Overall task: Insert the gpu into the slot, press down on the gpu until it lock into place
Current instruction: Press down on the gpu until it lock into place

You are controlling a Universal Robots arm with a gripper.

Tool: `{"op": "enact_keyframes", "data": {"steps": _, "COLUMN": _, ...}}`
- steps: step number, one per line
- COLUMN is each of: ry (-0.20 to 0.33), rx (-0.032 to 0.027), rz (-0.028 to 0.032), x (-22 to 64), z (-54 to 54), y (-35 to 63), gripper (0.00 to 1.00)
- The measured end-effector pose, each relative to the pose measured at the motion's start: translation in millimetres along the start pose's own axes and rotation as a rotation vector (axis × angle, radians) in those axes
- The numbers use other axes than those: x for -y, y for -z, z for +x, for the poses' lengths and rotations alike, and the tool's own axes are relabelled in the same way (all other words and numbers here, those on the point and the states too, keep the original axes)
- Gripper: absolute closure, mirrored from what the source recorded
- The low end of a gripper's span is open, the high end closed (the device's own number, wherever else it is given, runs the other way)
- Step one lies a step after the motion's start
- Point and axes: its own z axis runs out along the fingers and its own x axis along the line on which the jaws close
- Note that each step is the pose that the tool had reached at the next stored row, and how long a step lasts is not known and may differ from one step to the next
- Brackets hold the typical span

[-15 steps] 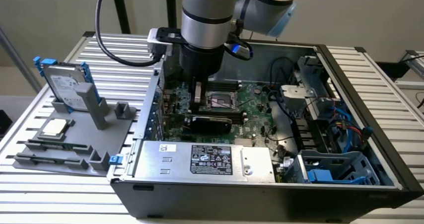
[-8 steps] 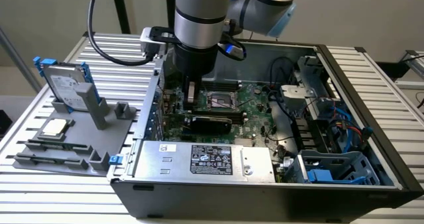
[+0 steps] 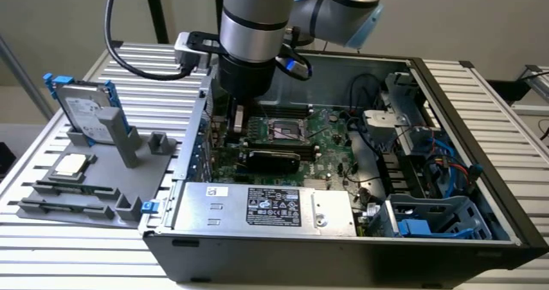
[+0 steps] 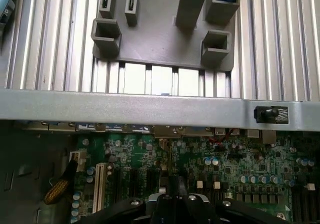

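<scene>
The slatted metal table (image 3: pixel 480 97) is carrying the open computer case (image 3: pixel 343 258), which is lying on its side with its inside facing up. The robot arm (image 3: pixel 253 20) is reaching straight down into the case, near the wall on the exterior view's left. A grey parts holder (image 3: pixel 94 174) is sitting on the table just outside that same wall, with a blue-framed hard drive (image 3: pixel 86 110) standing upright in it. Inside the case, the silver labelled power-supply box (image 3: pixel 266 206) is lying along the near wall, and the green board (image 3: pixel 330 135) is covering the floor behind it. The square CPU socket (image 3: pixel 287 128) is showing at the board's middle.

The gripper (image 4: pixel 172 188) is hanging low over the board, close to the case wall, with its fingers pressed together. A thin pale edge directly beneath them appears to be the gpu (image 3: pixel 231 129) (I cannot tell for sure), standing on edge against the board. The slot is lying hidden under the gripper, so I cannot tell how far the card is seated.
</scene>
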Motion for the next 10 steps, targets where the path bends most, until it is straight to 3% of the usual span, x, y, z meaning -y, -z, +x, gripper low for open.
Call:
{"op": "enact_keyframes", "data": {"steps": 2, "ry": -0.002, "rx": -0.0222, "rz": -0.0043, "x": -1.0, "z": 0.0, "y": -0.3, "gripper": 0.89}}
{"op": "enact_keyframes", "data": {"steps": 4, "ry": -0.003, "rx": -0.0384, "rz": -0.0115, "x": -2.3, "z": 0.0, "y": -0.5, "gripper": 0.89}}
{"op": "enact_keyframes", "data": {"steps": 5, "ry": -0.004, "rx": -0.0432, "rz": -0.0161, "x": -2.9, "z": 0.0, "y": -0.5, "gripper": 0.89}}
{"op": "enact_keyframes", "data": {"steps": 8, "ry": -0.004, "rx": -0.0495, "rz": -0.0339, "x": -4.5, "z": 0.0, "y": -0.6, "gripper": 0.89}}
{"op": "enact_keyframes", "data": {"steps": 10, "ry": -0.004, "rx": -0.0526, "rz": -0.0407, "x": -5.0, "z": 0.0, "y": -0.2, "gripper": 0.89}}
